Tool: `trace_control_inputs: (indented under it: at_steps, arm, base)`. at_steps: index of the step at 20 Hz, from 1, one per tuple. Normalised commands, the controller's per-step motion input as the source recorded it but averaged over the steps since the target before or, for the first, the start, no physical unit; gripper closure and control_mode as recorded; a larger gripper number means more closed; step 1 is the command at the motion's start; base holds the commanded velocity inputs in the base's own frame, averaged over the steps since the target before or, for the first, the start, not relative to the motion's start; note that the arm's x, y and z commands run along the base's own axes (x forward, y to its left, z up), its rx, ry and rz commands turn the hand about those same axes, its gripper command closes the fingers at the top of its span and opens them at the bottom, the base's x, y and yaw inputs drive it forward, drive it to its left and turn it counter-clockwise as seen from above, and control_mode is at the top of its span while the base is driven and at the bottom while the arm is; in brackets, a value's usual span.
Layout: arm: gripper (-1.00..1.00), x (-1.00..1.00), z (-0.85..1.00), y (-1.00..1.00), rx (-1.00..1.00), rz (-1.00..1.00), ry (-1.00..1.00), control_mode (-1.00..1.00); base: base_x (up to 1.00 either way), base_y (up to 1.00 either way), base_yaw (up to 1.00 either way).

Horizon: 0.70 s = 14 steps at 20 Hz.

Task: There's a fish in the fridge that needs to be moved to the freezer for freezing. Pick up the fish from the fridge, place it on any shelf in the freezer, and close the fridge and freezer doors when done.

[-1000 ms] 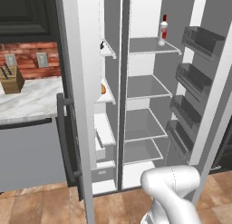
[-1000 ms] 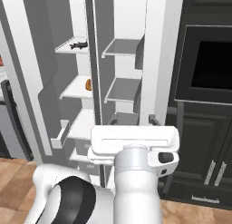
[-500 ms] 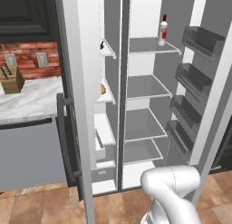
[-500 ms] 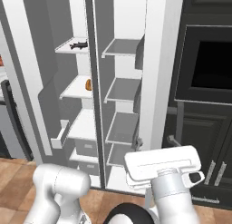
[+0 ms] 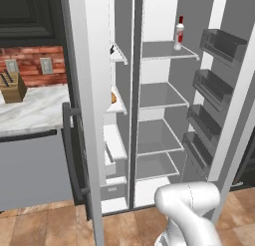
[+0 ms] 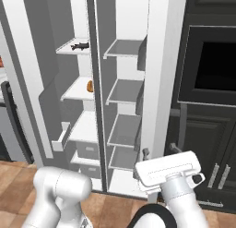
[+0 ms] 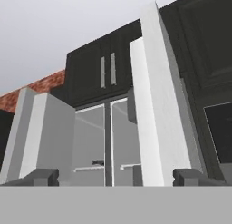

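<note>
The fish (image 6: 79, 46) is a slim dark shape lying on the top shelf of the left compartment, the fridge (image 6: 78, 125); its tip shows past the door edge (image 5: 112, 51), and it is a small dark mark in the hand view (image 7: 97, 163). The freezer (image 5: 157, 135) is the right compartment, with bare flat shelves. Both doors stand open: the left door (image 5: 89, 115) with its dark bar handle, and the right door (image 5: 219, 95) with bins. My gripper (image 7: 116, 177) is open and holds nothing. It sits low in front of the unit, right of centre, with its white hand (image 6: 168, 169) well below the fish.
A white bottle with a red cap (image 5: 179, 33) stands on the freezer's top shelf. An orange item (image 6: 90, 86) lies on the fridge's second shelf. A marble counter (image 5: 35, 110) with a knife block (image 5: 12, 85) is on the left, and a black oven (image 6: 212, 70) on the right.
My hand swung right and downward in the right base view while the forearm moved right. The jaws stayed open. Fish and doors have not moved.
</note>
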Motion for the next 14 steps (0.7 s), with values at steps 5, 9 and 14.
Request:
trace_control_inputs:
  at_steps: [5,9,14]
  arm:
    - [-1.0,0.35,-0.13,-0.39,0.04,0.03,0.0,-1.0]
    - [-1.0,0.37,-0.26,-0.35,0.0,0.0,0.08,-1.0]
    - [-1.0,0.4,-0.38,-0.23,0.0,0.0,0.08,-1.0]
  base:
    - [0.0,0.0,0.0]
    - [0.0,0.0,0.0]
    - [0.0,0.0,0.0]
